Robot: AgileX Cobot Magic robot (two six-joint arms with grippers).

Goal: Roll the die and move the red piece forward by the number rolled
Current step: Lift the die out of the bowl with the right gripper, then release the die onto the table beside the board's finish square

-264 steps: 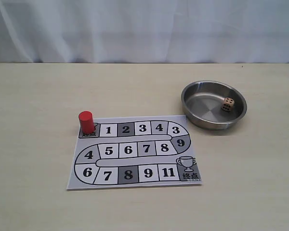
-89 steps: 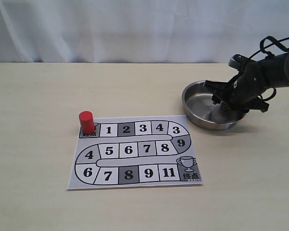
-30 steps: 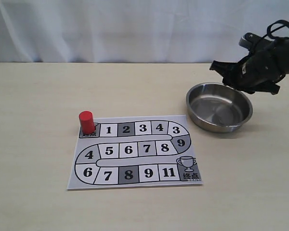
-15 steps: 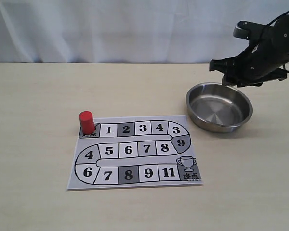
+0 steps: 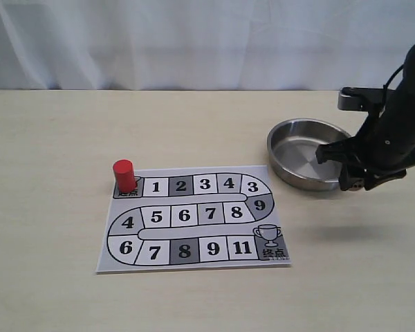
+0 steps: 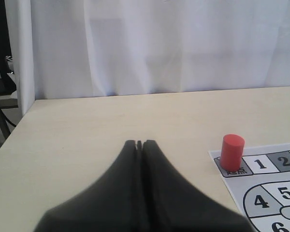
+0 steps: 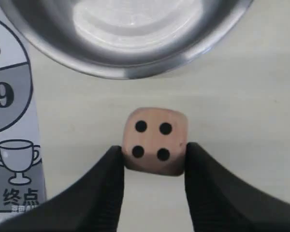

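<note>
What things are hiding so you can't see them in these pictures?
- Right wrist view: the die shows only its four-pip face; other sides face away or sit against the right pincer.
- Exterior view: that pincer hides part of the die.
- Left wrist view: the picture edge cuts off most of the board.

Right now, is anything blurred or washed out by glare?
Left wrist view: the left gripper is a blurred dark mass, the red piece sharp. Right wrist view: glare whitens the floor of the bowl, the die is crisp. Exterior view: soft shadow under the right gripper.
</note>
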